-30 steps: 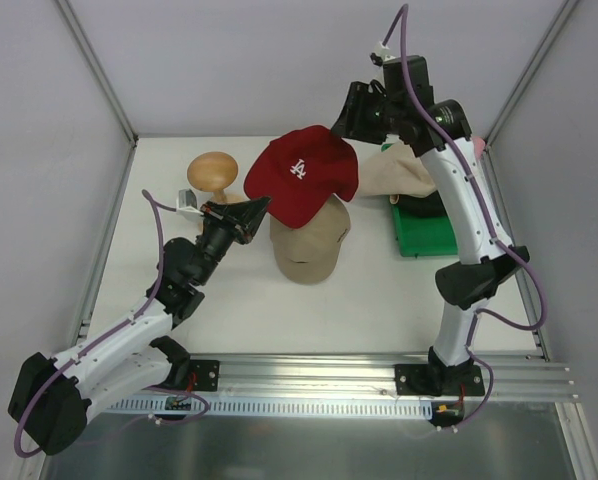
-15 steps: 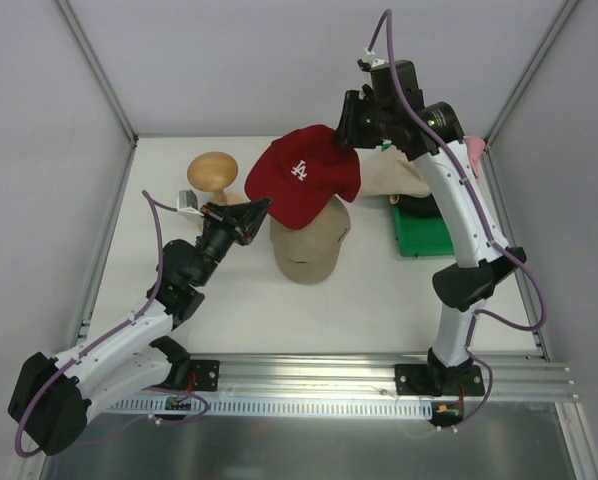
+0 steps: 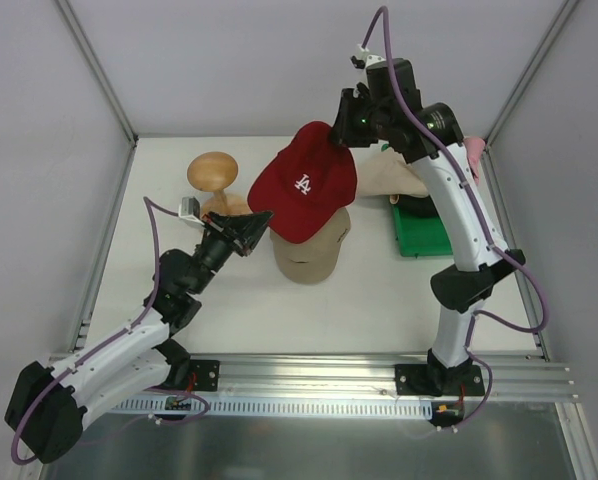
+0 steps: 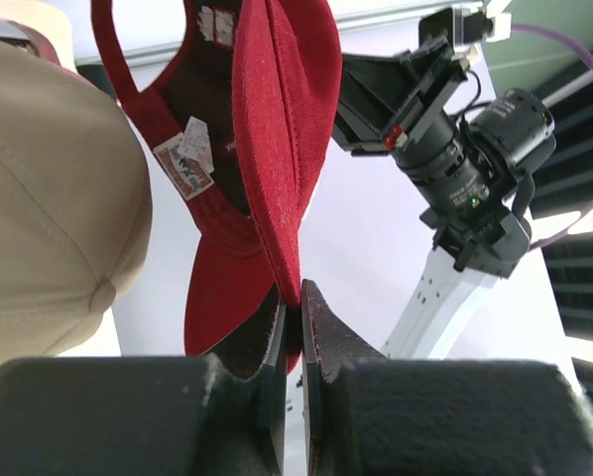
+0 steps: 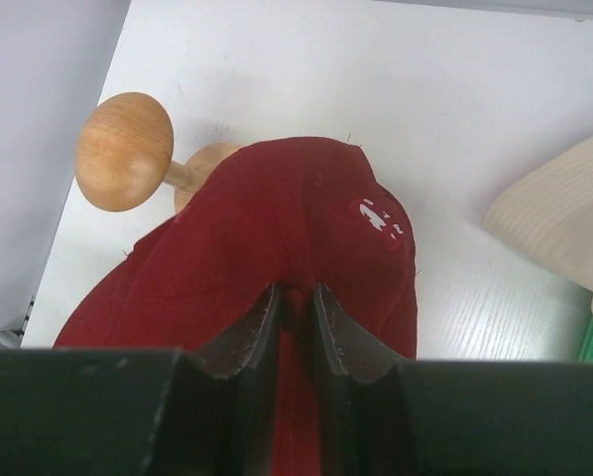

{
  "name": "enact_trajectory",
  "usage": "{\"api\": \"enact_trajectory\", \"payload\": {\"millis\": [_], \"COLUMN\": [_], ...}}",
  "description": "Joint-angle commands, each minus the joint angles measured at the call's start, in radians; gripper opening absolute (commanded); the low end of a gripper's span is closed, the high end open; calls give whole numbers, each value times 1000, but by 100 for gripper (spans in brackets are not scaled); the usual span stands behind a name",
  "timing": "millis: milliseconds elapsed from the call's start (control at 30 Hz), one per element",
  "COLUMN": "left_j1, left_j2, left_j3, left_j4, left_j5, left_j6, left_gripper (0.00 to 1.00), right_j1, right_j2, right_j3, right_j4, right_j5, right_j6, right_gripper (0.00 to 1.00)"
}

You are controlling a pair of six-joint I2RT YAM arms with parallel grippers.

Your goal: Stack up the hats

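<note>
While the left gripper [image 4: 298, 297] is pinched shut on the brim edge of the red cap [image 3: 304, 185] and the right gripper [image 5: 295, 297] is clamped on a fold at the rear of its crown, the cap hangs between them, long axis running claw to claw. Just beneath, nearer the left claw, lies the tan cap [image 3: 309, 262], so the move looks to be straight down.

We see a matt, fuzzy red cloth cap [image 5: 277, 228]; beyond our right gripper [image 5: 295, 299], a smooth wooden mushroom-shaped stand [image 5: 126, 151].
</note>
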Motion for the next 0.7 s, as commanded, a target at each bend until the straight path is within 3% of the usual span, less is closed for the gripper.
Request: {"api": "enact_trajectory", "payload": {"millis": [0, 400, 667], "left_j1": [-13, -43, -79], "left_j2": [-62, -95, -118], "left_j3": [-21, -89, -140], "left_j4": [51, -32, -68], "left_j5": [73, 141, 138], "left_j6": [32, 38, 46], "left_gripper": [0, 8, 27], "right_j1": [27, 81, 107], "right_j2": [-34, -60, -68], "right_j3": [50, 58, 55], "right_j4": [56, 56, 62], "right_j5": [14, 66, 58], "right_j6": [-26, -67, -107], "right_gripper": [12, 10, 9]}}
